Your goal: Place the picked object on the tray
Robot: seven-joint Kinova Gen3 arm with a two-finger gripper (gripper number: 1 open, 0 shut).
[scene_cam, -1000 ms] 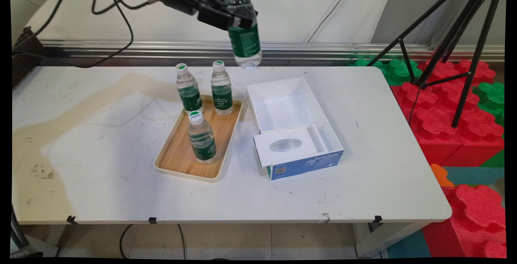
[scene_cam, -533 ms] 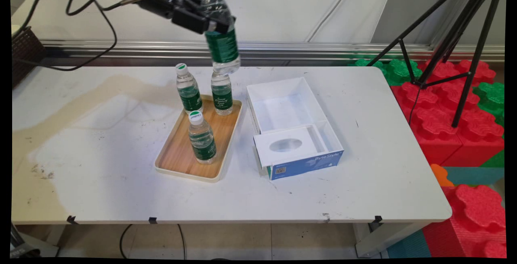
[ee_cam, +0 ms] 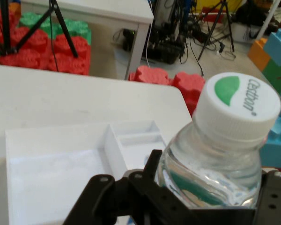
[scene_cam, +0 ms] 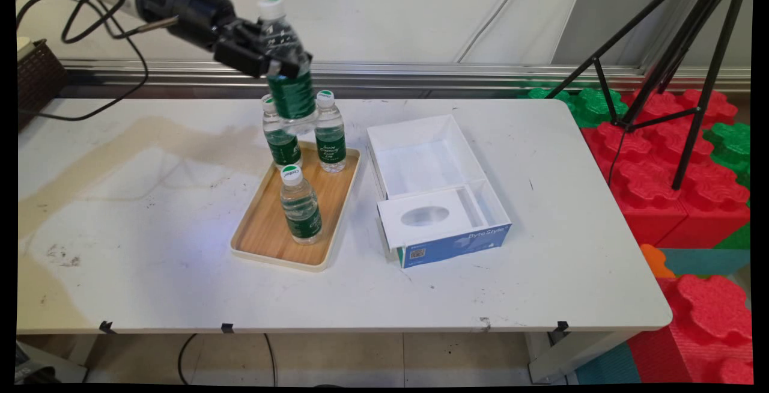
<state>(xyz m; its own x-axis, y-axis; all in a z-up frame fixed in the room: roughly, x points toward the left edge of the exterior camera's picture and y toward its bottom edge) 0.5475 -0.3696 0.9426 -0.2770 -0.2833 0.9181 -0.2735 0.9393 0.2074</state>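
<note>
The gripper (scene_cam: pixel 282 62) is clamped on the upper body of a water bottle (scene_cam: pixel 291 89), held just off upright in the air above the far end of the wooden tray (scene_cam: pixel 264 234), close over two of the three bottles (scene_cam: pixel 300 207) standing there. Full and clear-walled, it likely handles heavy, slick and slightly squeezable, so a hold high on the body, as here, seems sound. The tray's third bottle stands nearer the front, and the open white box (scene_cam: pixel 420 164) sits just right of it on the counter (scene_cam: pixel 541 249).

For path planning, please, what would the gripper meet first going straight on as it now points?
Probably the open white box, lying ahead of the gripper and its water bottle in the hand view; depth is unclear.
</note>
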